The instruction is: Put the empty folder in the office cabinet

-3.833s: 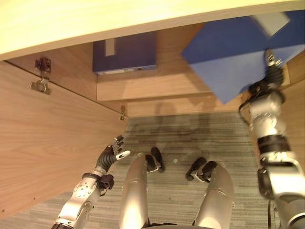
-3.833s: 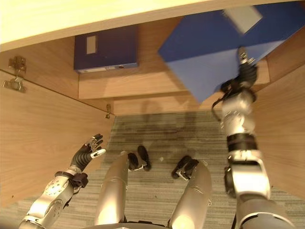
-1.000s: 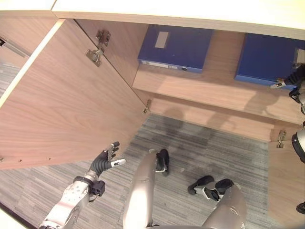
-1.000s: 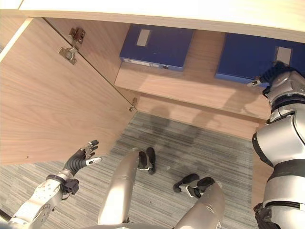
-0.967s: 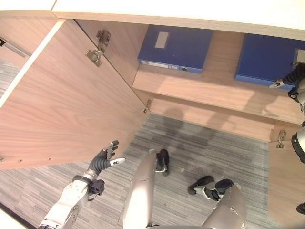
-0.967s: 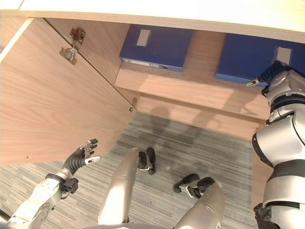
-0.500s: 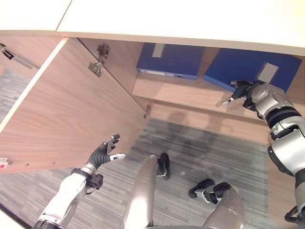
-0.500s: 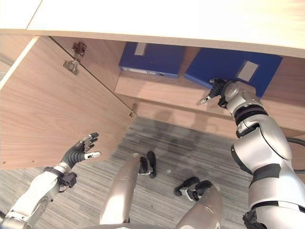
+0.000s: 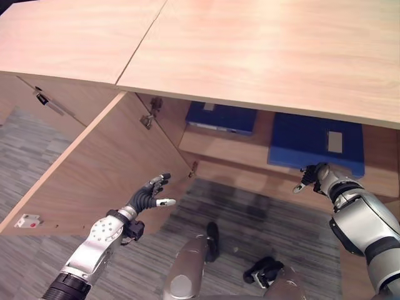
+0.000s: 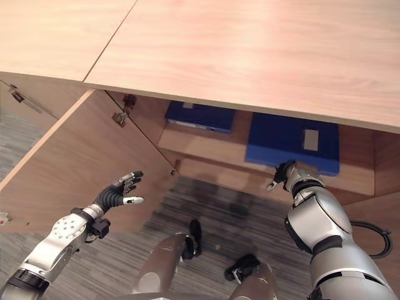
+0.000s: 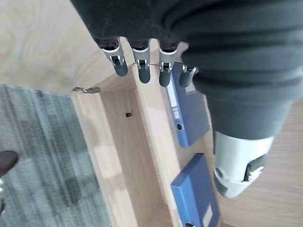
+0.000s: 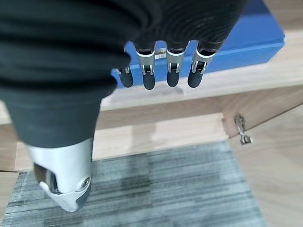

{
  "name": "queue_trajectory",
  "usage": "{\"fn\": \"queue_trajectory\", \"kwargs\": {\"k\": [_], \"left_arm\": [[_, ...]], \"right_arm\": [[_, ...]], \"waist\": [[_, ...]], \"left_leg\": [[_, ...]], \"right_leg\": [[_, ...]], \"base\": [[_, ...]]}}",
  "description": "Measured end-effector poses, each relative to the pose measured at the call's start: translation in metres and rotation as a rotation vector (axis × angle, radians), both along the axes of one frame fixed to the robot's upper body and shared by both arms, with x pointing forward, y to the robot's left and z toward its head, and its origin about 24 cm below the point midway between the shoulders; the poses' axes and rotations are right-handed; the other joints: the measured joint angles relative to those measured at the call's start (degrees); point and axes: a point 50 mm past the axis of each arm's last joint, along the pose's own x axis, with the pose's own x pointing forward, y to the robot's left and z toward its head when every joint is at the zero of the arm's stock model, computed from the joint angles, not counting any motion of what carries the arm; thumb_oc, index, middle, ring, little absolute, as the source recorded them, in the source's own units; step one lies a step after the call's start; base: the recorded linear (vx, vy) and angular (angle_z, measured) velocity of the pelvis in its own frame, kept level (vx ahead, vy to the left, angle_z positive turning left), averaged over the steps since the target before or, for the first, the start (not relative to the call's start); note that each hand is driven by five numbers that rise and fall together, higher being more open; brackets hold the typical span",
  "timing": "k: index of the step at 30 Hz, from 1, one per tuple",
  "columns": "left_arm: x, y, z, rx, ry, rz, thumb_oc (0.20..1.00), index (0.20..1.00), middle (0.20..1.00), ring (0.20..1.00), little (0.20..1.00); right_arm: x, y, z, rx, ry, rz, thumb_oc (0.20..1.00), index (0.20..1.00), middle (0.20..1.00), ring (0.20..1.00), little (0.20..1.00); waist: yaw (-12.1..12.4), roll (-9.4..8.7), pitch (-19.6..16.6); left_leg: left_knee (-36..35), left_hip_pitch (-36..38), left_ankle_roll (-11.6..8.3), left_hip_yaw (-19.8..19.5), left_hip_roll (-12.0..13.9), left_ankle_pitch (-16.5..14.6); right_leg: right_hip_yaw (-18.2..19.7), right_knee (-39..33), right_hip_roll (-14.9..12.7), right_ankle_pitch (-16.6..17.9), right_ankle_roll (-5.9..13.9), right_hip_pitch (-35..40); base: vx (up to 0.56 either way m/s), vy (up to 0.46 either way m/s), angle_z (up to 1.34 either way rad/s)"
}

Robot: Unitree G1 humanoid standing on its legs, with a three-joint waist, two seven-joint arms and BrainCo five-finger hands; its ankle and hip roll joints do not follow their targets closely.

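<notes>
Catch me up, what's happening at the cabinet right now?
Two blue folders lie flat on the cabinet shelf: one on the left, one on the right. The right hand hangs just in front of the right folder, fingers relaxed, holding nothing. The left hand hovers open beside the open door, touching nothing.

A second blue folder (image 9: 222, 117) is lying flat on the shelf's left side; grey striped carpet (image 9: 262, 215) is covering the floor.
</notes>
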Motion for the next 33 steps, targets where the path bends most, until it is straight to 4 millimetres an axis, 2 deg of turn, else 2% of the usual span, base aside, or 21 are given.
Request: {"fn": "queue_trajectory", "kwargs": {"k": [8, 13, 18, 23, 28, 33], "left_arm": [[-0.002, 0.001, -0.002, 0.002, 0.01, 0.006, 1.0, 1.0, 1.0, 1.0, 1.0], [-0.003, 0.002, -0.003, 0.001, 0.013, 0.015, 1.0, 1.0, 1.0, 1.0, 1.0], [-0.004, 0.01, -0.001, 0.002, -0.011, 0.065, 1.0, 1.0, 1.0, 1.0, 1.0], [0.0, 0.011, 0.003, 0.005, -0.035, 0.077, 1.0, 1.0, 1.0, 1.0, 1.0], [-0.002, 0.011, 0.002, 0.002, -0.048, 0.083, 1.0, 1.0, 1.0, 1.0, 1.0], [-0.005, 0.013, 0.0, 0.008, -0.043, 0.103, 1.0, 1.0, 1.0, 1.0, 1.0]], "right_arm": [[0.003, 0.0, 0.004, -0.007, -0.051, -0.002, 1.0, 1.0, 1.0, 1.0, 1.0], [0.003, -0.01, 0.013, -0.039, -0.127, -0.028, 1.0, 1.0, 1.0, 1.0, 1.0], [0.003, -0.033, 0.036, -0.088, -0.282, -0.1, 1.0, 1.0, 1.0, 1.0, 1.0], [0.001, -0.05, 0.058, -0.136, -0.357, -0.147, 1.0, 1.0, 1.0, 1.0, 1.0], [-0.001, -0.059, 0.068, -0.154, -0.395, -0.17, 1.0, 1.0, 1.0, 1.0, 1.0], [-0.001, -0.065, 0.08, -0.157, -0.432, -0.187, 1.0, 1.0, 1.0, 1.0, 1.0]], "waist": [[-0.49, 0.69, 2.16], [-0.32, 1.05, 3.16], [-0.14, 1.51, 4.05], [-0.15, 1.74, 5.31], [-0.14, 2.1, 6.26], [-0.23, 1.93, 6.75]], "left_leg": [[0.87, -0.52, -0.05, 0.33, 0.2, -0.29], [0.95, -0.53, 0.18, 0.49, 0.22, -0.21], [2.83, -1.88, 0.31, 0.78, 0.9, -0.88], [5.77, -3.62, 0.3, 0.66, 1.29, -2.08], [12.76, -7.32, 0.27, 0.43, 2.8, -5.5], [14.95, -9.33, 0.41, 0.39, 3.15, -6.08]], "right_leg": [[1.29, 0.69, -0.06, -0.15, 0.24, -1.16], [1.41, 0.68, -0.04, -0.19, 0.05, -1.27], [1.48, 1.11, 0.13, -0.19, -0.46, -2.28], [2.17, 3.68, -0.66, -1.24, -1.06, -3.74], [3.6, 8.73, -1.82, -3.76, -1.37, -6.28], [4.51, 10.93, -2.42, -4.34, -1.5, -8.45]], "base": [[-0.01, -0.006, -0.04], [0.0, 0.0, 0.0], [-0.01, -0.012, -0.03], [0.0, -0.003, -0.01], [0.0, -0.042, -0.03], [-0.01, -0.036, -0.03]]}}
